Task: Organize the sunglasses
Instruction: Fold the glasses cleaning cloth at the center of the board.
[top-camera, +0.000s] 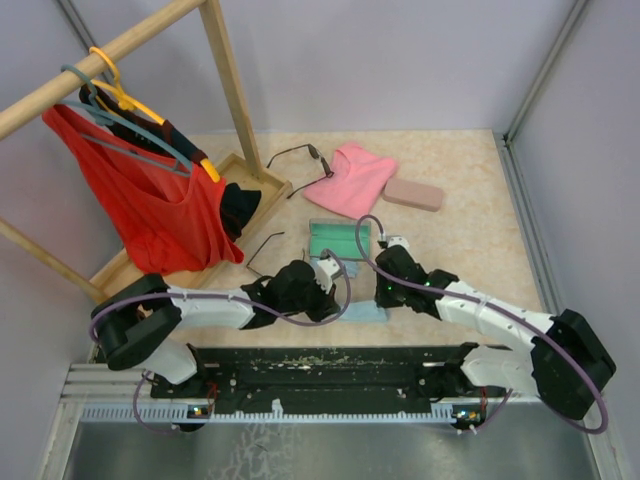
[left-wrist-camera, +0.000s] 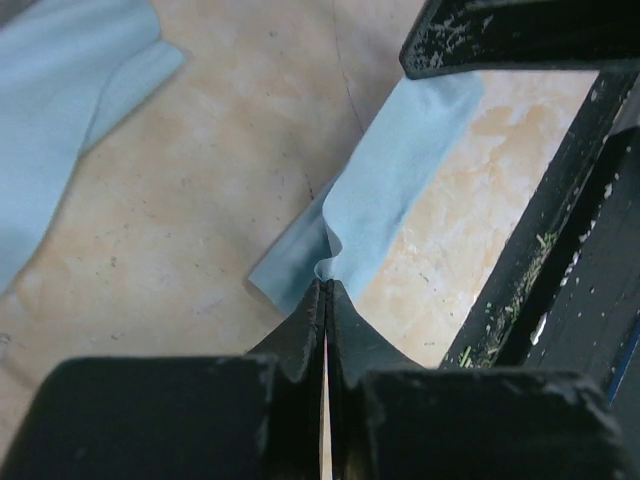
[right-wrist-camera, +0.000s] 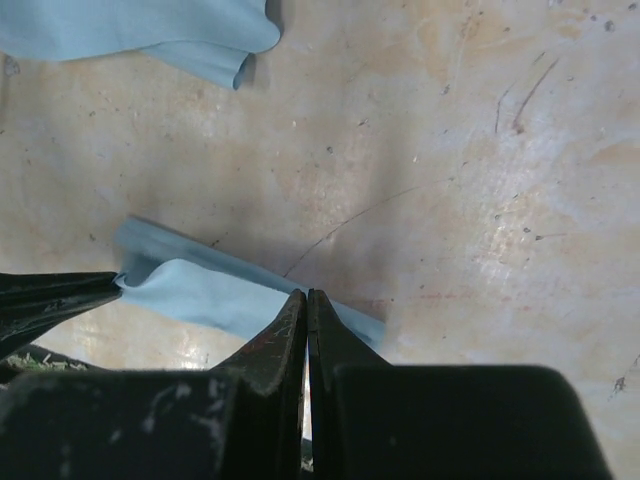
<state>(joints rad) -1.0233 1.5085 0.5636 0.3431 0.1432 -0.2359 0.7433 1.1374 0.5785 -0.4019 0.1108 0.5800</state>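
Two pairs of thin dark sunglasses lie on the table, one (top-camera: 300, 160) beside a pink cloth and one (top-camera: 262, 250) left of the open green case (top-camera: 340, 240). Neither wrist view shows them. A light-blue cloth (top-camera: 368, 312) lies stretched between my grippers. My left gripper (top-camera: 325, 288) (left-wrist-camera: 326, 282) is shut on one puckered end of that cloth (left-wrist-camera: 385, 180). At the other end my right gripper (top-camera: 385, 290) (right-wrist-camera: 307, 295) is shut, with the cloth (right-wrist-camera: 200, 295) running under its tips. The left gripper's fingers (right-wrist-camera: 50, 300) show at the left of the right wrist view.
A pink cloth (top-camera: 352, 178) and a pink case (top-camera: 413, 194) lie at the back. A wooden rack (top-camera: 225, 70) with a red shirt (top-camera: 150, 210) on hangers stands at the left. A second light-blue cloth (left-wrist-camera: 70, 80) (right-wrist-camera: 150, 30) lies nearby. The black rail (top-camera: 330, 365) runs along the near edge.
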